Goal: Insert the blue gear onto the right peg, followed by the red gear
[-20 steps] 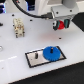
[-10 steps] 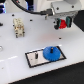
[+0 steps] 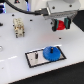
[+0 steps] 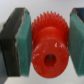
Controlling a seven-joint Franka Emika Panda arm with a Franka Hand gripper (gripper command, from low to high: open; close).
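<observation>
The blue gear (image 3: 51, 52) lies flat on the white black-bordered plate (image 3: 33, 60), at the plate's end toward the exterior view's right; the right peg pokes up through its centre hole. A short dark pin (image 3: 36, 55) stands on the plate's other half. My gripper (image 3: 61, 25) hangs above and behind the plate, shut on the red gear (image 3: 62, 24). The wrist view shows the red gear (image 4: 48, 44) squeezed between the two teal pads (image 4: 23, 45), its centre hole facing the camera.
A beige block-like object (image 3: 19, 27) stands on the white table at the exterior view's left. A black cable (image 3: 20, 11) arcs across the back.
The arm holding the red gear has shifted slightly. The blue gear stays on the plate.
</observation>
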